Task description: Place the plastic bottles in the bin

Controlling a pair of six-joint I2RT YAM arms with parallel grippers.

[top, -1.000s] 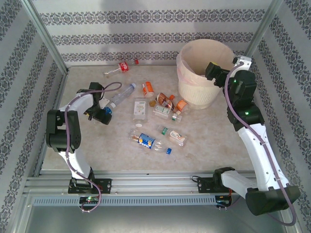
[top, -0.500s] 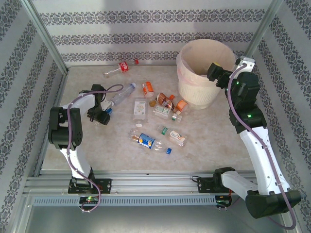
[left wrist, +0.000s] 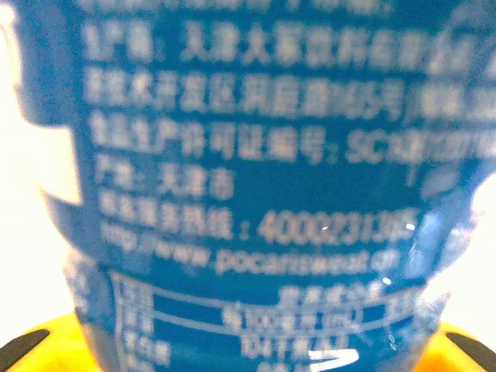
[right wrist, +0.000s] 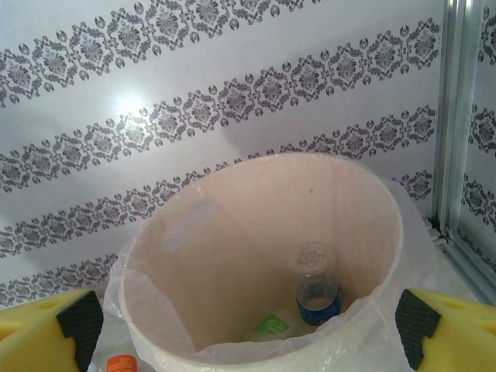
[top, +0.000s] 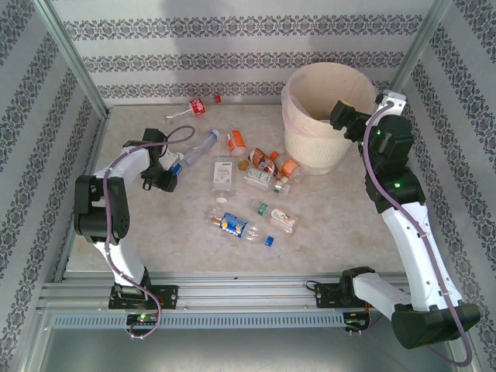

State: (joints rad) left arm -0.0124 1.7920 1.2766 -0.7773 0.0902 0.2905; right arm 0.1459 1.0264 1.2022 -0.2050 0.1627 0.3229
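Left hand [top: 165, 177] closed on a blue-labelled bottle [left wrist: 248, 178]. Right hand [top: 339, 116] fully open, holding nothing, poised over the bin [right wrist: 232, 232] rim; 1 clear bottle [right wrist: 316, 283] stands inside.

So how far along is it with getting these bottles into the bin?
Early days. Done: an upright bottle stands inside the bin, something green beside it. In hand: the left jaws are shut on a blue Pocari bottle; the right jaws hang open by the bin. Left: several bottles scattered on the table, from a red-labelled one near the back wall to a blue-labelled one nearest the arms.
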